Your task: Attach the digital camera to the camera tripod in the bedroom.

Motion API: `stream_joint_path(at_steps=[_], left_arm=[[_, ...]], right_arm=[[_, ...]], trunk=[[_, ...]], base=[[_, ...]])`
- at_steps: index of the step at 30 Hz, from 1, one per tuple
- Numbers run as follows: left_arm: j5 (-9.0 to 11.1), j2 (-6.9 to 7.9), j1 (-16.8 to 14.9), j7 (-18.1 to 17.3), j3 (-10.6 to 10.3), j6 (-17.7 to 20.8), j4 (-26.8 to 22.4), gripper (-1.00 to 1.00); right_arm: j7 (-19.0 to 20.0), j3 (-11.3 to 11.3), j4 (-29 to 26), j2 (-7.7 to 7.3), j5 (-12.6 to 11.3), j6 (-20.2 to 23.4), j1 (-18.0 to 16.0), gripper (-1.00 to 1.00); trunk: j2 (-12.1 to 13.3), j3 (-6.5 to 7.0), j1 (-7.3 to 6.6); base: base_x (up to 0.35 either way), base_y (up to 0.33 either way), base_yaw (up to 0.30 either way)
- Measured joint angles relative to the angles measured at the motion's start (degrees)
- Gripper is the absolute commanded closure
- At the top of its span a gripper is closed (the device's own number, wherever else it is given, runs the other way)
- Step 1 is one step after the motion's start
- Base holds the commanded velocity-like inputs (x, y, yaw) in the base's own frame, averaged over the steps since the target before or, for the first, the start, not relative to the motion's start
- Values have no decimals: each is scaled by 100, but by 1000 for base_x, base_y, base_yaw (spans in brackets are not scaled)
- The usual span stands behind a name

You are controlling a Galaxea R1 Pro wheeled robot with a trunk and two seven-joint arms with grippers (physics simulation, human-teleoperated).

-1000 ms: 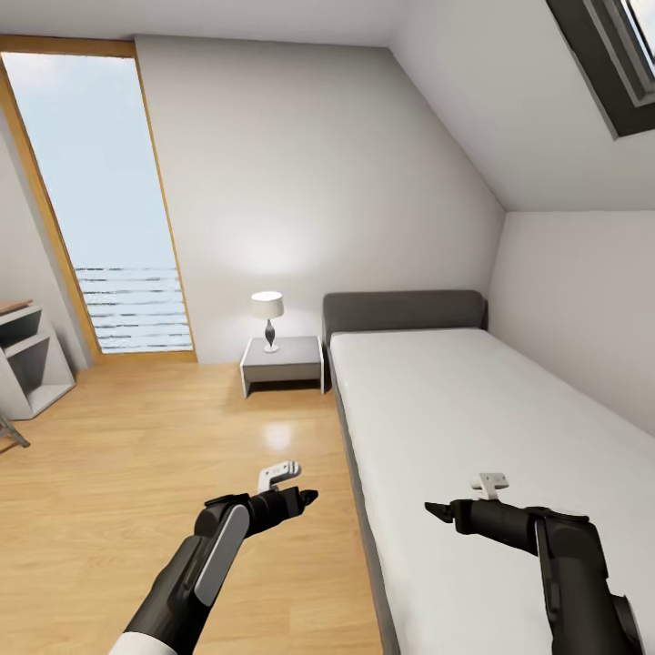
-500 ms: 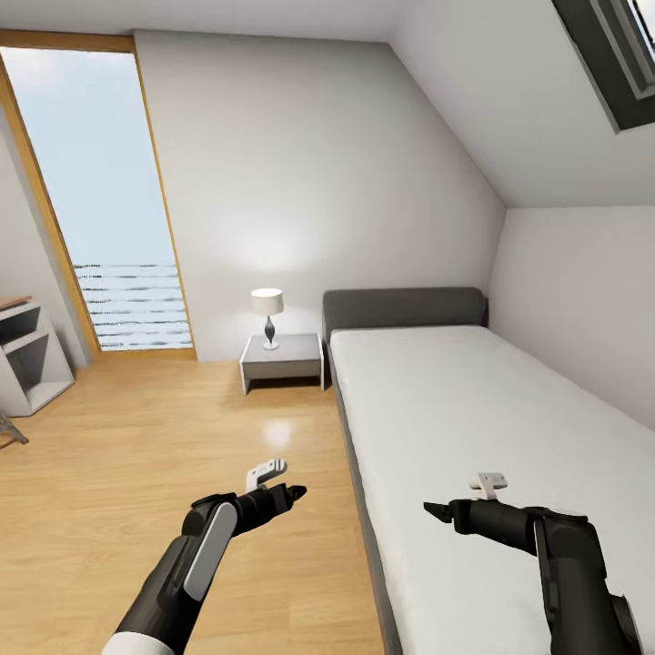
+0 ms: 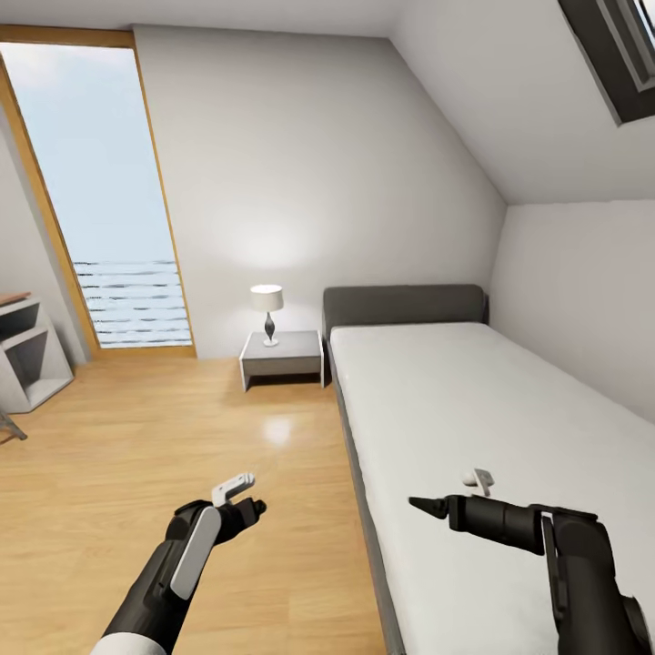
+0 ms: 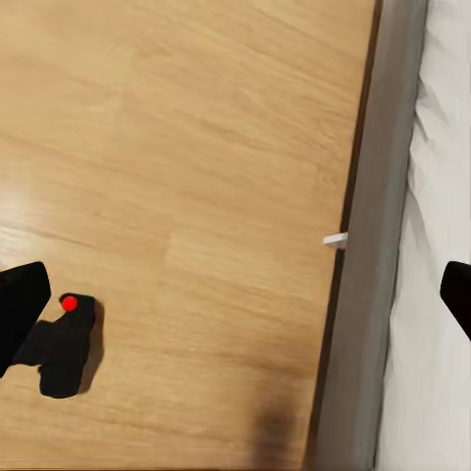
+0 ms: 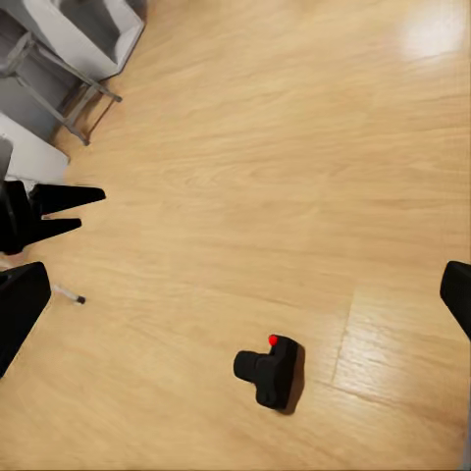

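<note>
The digital camera (image 5: pixel 267 371), a small black box with a red dot, lies on the wood floor; it also lies near the bed frame in the left wrist view (image 4: pixel 64 343). A thin light leg with a black foot, part of the camera tripod (image 5: pixel 61 83), shows near my left gripper in the right wrist view; its head is out of view. A chair's leg shows at the head view's left edge (image 3: pixel 7 426). My left gripper (image 3: pixel 250 509) hangs over the floor, open, fingers far apart and empty (image 4: pixel 239 294). My right gripper (image 3: pixel 420 506) is over the bed's edge, open and empty (image 5: pixel 238 294).
A grey bed (image 3: pixel 405 307) with a white mattress runs along the right. A nightstand (image 3: pixel 280 357) with a lamp (image 3: pixel 267 314) stands against the far wall. A tall wood-framed window (image 3: pixel 91 191) and a desk (image 3: pixel 27 359) are at the left.
My left arm has drawn back and down to the left, its gripper tipping toward the floor. The right gripper has edged a little to the left.
</note>
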Motion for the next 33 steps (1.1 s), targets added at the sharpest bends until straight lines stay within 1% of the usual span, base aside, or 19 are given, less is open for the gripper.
stream_joint_path(at_steps=[3,4,7,14,16,29,32,33], left_arm=[[7,3,0,49,3,1,25,-100],[12,6,0,82,11,0,46,-100],[10,7,0,104,14,-4,51,-100],[-20,5,0,149,18,-12,74,-100],[-42,7,0,163,22,-14,144,-100],[-54,8,0,168,24,-15,258,-100],[-50,8,0,165,24,-15,265,-100],[-49,10,0,164,24,-15,268,-100]], right_arm=[[38,2,-1,-7,-90,33,0,-100],[64,6,-2,-11,-195,57,0,-100],[73,7,-2,-13,-229,63,0,-100],[77,15,-2,-14,-248,67,0,-100],[78,14,-2,-14,-250,68,0,-100],[74,8,-2,-14,-246,76,0,-100],[72,5,-8,-25,-241,94,-4,-100],[71,-2,-14,-54,-238,106,-10,-100]], trunk=[[-120,-54,66],[-161,-72,88],[-281,-126,154],[-562,-251,308],[-642,-287,352],[-1163,-521,637],[-1284,-575,703],[-1324,-593,725]], base=[[0,0,0],[0,0,0],[0,0,0],[0,0,0],[0,0,0],[0,0,0],[0,0,0],[0,0,0]])
